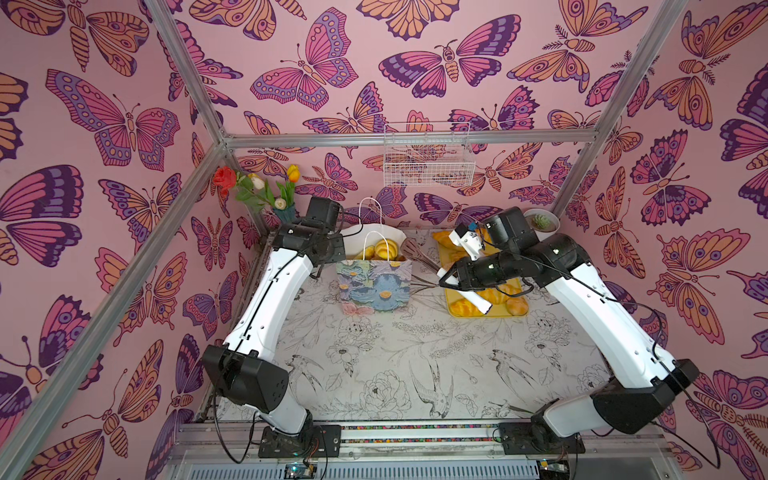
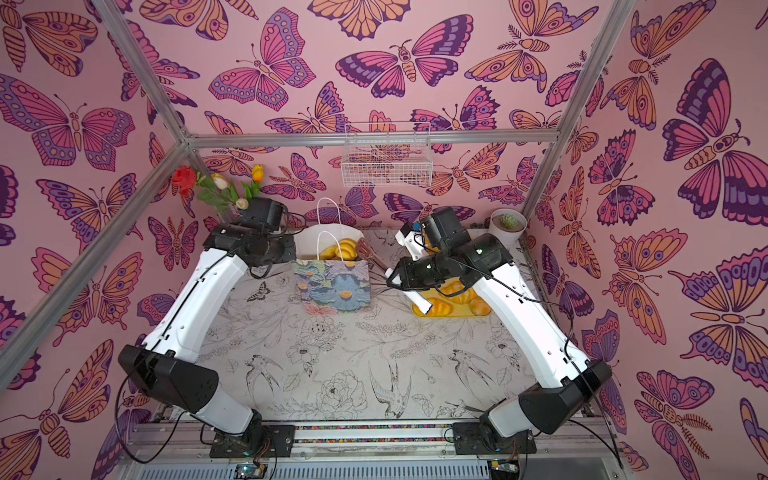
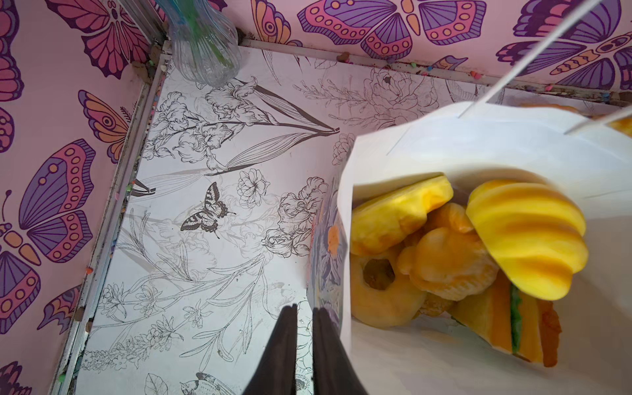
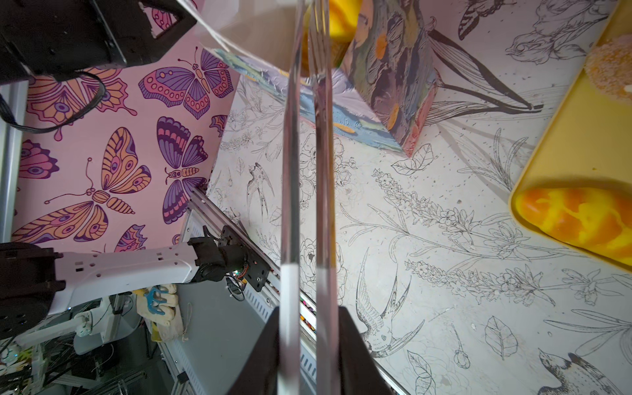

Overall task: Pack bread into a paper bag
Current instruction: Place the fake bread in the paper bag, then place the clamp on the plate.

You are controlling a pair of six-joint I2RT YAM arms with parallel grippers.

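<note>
Since the right gripper (image 4: 309, 314) is clamped on long tongs (image 4: 290, 171) whose tips reach over the right rim of the paper bag (image 1: 374, 286), a hasty or sideways pull could catch that rim and tip the bag. Cannot tell whether the tongs pinch a piece.

Nothing pins the bag. It stands upright at the far middle of the table (image 1: 415, 353). The left gripper (image 3: 304, 307) sits just beside its left wall, fingers nearly together, thin gap, nothing between.

The bag looks heaped. A ridged yellow loaf (image 3: 526, 239) rides high near the mouth, so another piece may jam or roll out.

All bread (image 3: 448, 266) looks soft, toy-like, golden-yellow to tan.
- **Nearest:** a streaked loaf (image 4: 578, 222) and a round roll (image 1: 517, 306) on the yellow tray (image 4: 561, 136), just right of the bag.
- **Farther, in the bag:** a ring (image 3: 379, 284) and a sandwich (image 3: 513, 325) with a green layer.
- **Farthest:** more long loaves (image 1: 442, 239) at the tray's far end.
</note>
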